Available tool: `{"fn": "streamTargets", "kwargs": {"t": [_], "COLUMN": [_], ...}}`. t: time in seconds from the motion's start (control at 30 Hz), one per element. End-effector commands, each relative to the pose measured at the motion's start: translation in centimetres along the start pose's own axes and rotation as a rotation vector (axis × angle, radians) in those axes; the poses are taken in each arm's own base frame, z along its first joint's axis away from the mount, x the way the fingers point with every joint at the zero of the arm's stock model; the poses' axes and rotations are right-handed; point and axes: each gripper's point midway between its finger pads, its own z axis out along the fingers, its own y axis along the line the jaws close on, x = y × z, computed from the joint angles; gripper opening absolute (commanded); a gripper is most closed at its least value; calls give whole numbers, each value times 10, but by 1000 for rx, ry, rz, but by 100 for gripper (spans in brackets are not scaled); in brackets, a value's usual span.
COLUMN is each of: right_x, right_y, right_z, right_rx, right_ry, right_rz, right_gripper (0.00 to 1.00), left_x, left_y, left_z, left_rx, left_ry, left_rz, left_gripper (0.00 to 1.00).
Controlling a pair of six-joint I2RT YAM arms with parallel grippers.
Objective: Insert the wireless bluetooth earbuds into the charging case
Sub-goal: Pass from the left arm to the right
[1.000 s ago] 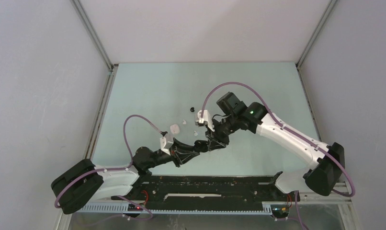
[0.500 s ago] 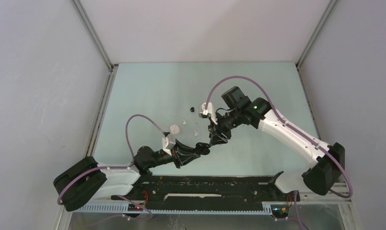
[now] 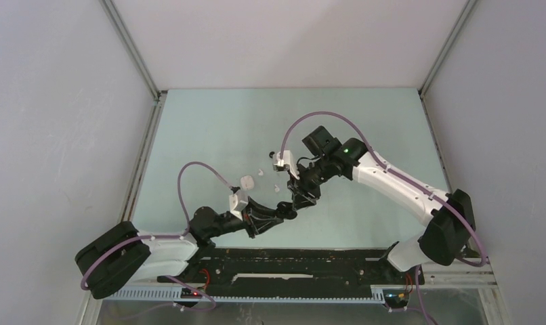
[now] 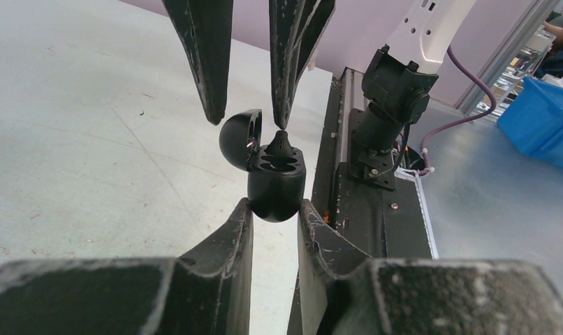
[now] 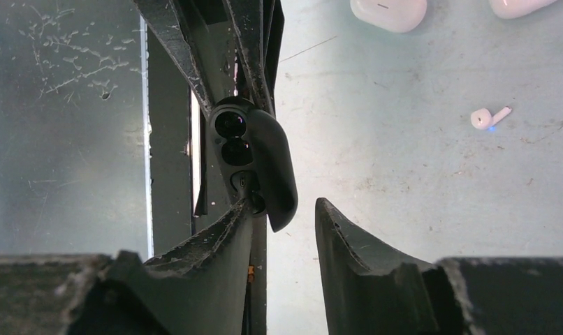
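Note:
My left gripper (image 4: 275, 204) is shut on the bottom of a black charging case (image 4: 277, 183), held with its lid (image 4: 238, 138) flipped open. A black earbud (image 4: 281, 142) stands stem-up in one socket of the case. My right gripper (image 4: 247, 120) hangs over the case, open, with one fingertip just above the bud. In the right wrist view the case (image 5: 259, 155) lies against the left finger of the right gripper (image 5: 286, 209), whose jaws stand apart. In the top view both grippers (image 3: 284, 209) (image 3: 299, 198) meet near the table's middle.
A white case (image 3: 246, 181), two white earbuds (image 3: 260, 172) (image 3: 276, 187) and a small black earbud (image 3: 271, 154) lie on the table beyond the grippers. The right wrist view shows a white earbud (image 5: 488, 117) and a white case (image 5: 389, 10) (image 5: 520, 5). The black base rail (image 3: 290, 261) runs along the near edge.
The right gripper's jaws have widened and the black earbud now sits in the case. The right arm has shifted slightly left and down. The left arm has held still.

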Motion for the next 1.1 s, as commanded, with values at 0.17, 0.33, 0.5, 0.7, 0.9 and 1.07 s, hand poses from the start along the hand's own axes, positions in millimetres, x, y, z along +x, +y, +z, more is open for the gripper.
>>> {"fn": "streamTargets", "kwargs": {"t": [0.17, 0.33, 0.5, 0.7, 0.9, 1.07], "right_x": [-14, -18, -19, -25, -16, -14], "right_y": [3, 9, 11, 14, 4, -15], "right_z": [8, 9, 12, 8, 11, 2], "right_rx": [-44, -70, -81, -78, 90, 257], "right_ry": [-16, -19, -15, -20, 92, 149], "right_rz": [-7, -6, -10, -31, -154, -228], "right_gripper": [31, 28, 24, 5, 2, 1], "left_x": [-21, -20, -20, -17, -13, -10], "left_y": [-6, -5, -5, 0, 5, 11], "left_z": [5, 7, 8, 10, 16, 18], "left_rx": [32, 32, 35, 13, -9, -41], "left_ry": [-67, -59, -56, -47, -29, -15], "left_rz": [31, 21, 18, -5, -75, -133], "left_gripper": [0, 0, 0, 1, 34, 48]}}
